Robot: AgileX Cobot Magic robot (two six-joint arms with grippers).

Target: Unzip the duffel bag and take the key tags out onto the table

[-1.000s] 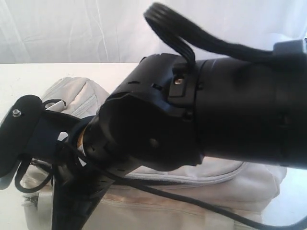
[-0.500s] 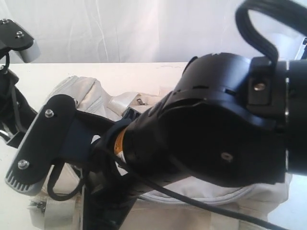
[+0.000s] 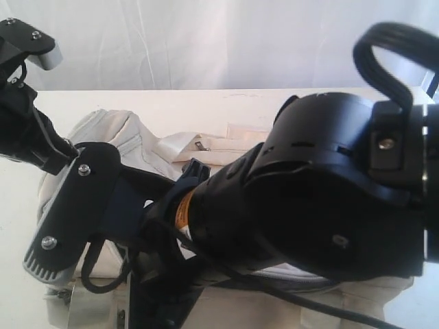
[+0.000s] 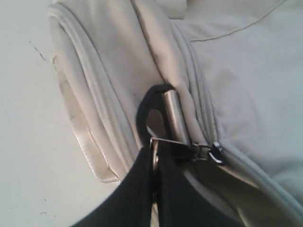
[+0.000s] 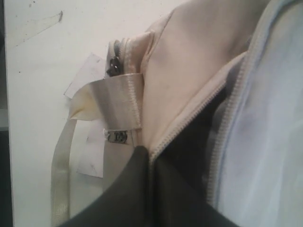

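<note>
The cream duffel bag [image 3: 130, 140] lies on the white table [image 3: 171, 106], mostly hidden by my right arm [image 3: 329, 199] in the exterior view. In the left wrist view my left gripper [image 4: 155, 156] is shut on the metal zipper pull [image 4: 163, 142], beside the slider [image 4: 216, 153] and a black D-ring [image 4: 144, 111]. In the right wrist view my right gripper [image 5: 150, 158] is shut on the zipper edge [image 5: 189, 120] of the bag's mouth, which gapes to a dark inside [image 5: 199, 142]. No key tags show in any view.
My left arm [image 3: 27, 123] comes down from the top left onto the bag's end. A shiny off-white strap [image 5: 118, 99] hangs over the bag's end onto the table [image 5: 47, 56]. White curtain stands behind the table.
My right arm has swung to the right, uncovering more of the bag's left end. My left arm has come into the exterior view at the top left.
</note>
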